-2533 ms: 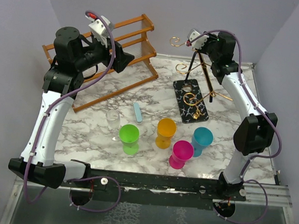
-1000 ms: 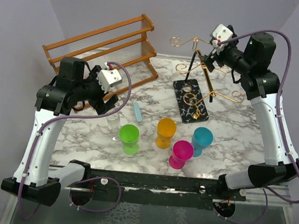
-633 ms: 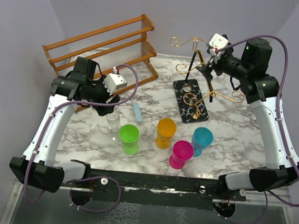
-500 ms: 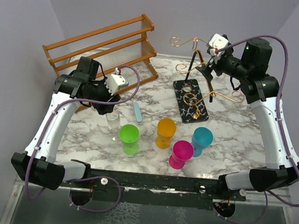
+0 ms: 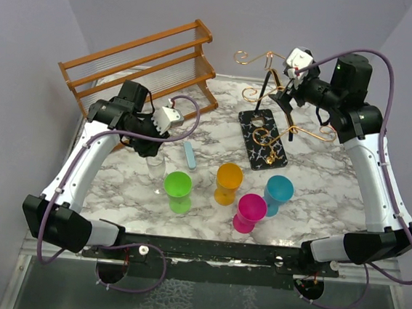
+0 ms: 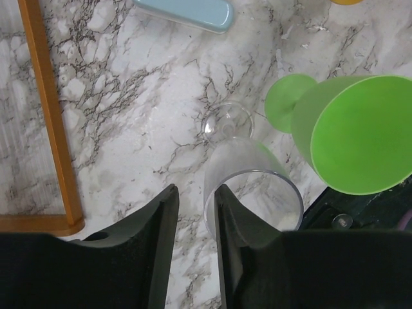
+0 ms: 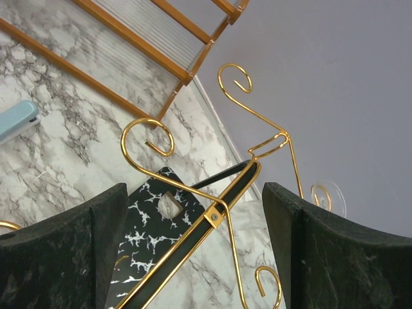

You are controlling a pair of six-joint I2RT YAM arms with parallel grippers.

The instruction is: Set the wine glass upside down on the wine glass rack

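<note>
The clear wine glass (image 5: 154, 165) stands upright on the marble table, left of the green cup. In the left wrist view its rim (image 6: 254, 193) lies under my left gripper (image 6: 196, 193). The jaws are narrowed and straddle the rim's left wall: the right finger overlaps the bowl, and the left finger stands outside it with a gap. The wine glass rack (image 5: 262, 136), gold curly arms on a slanted black post, stands at the back right. My right gripper (image 5: 289, 89) hovers high beside its top and is wide open. The post (image 7: 193, 232) shows between its fingers, untouched.
A brown wooden slatted rack (image 5: 142, 61) fills the back left. Green (image 5: 178, 187), orange (image 5: 228, 180), pink (image 5: 250, 208) and teal (image 5: 279, 191) cups stand in the front middle. A pale blue flat piece (image 5: 189, 154) lies just behind the glass.
My left arm has come down and forward from the wooden rack to the clear glass, and its jaws have narrowed a lot. The right arm has moved and turned at the rack's top.
</note>
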